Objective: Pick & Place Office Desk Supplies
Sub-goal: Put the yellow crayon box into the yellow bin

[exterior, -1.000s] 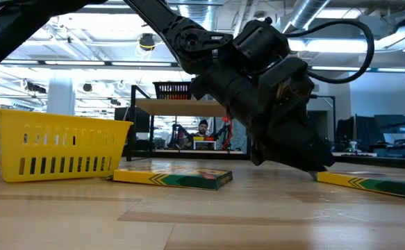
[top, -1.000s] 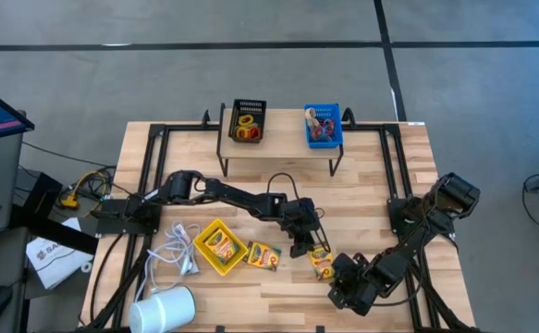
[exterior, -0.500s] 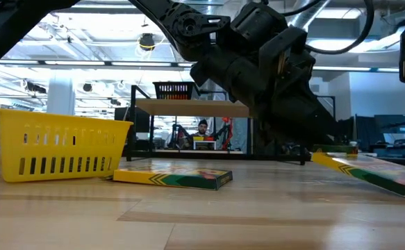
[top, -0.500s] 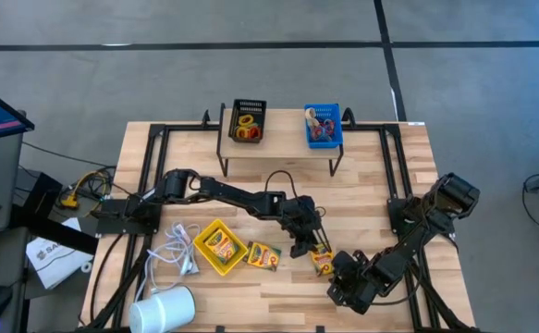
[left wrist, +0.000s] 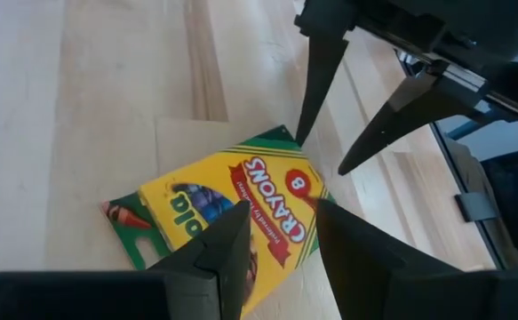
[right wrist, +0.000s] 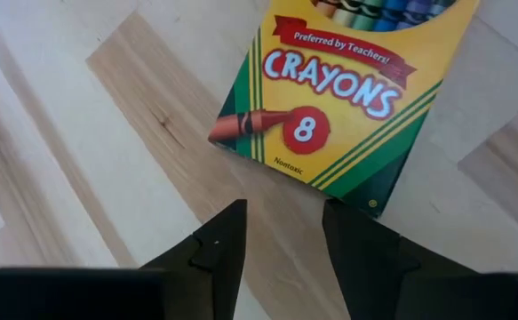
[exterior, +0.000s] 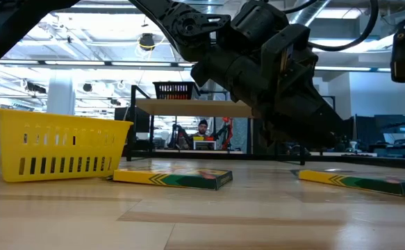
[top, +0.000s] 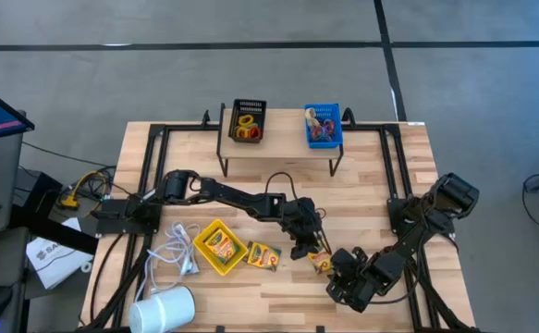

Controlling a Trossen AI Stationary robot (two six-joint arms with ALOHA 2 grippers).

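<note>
A wooden desk stands on grey floor. On a small shelf at its back sit a black bin and a blue bin; a yellow bin sits near the front. Both arms meet over one crayon box lying flat. The left gripper and right gripper hover beside it, jaws parted and empty. Another box lies beside the yellow bin.

A robotics lab: exposed ceiling ducts, strip lights, monitors and a black-framed wooden test table.
</note>
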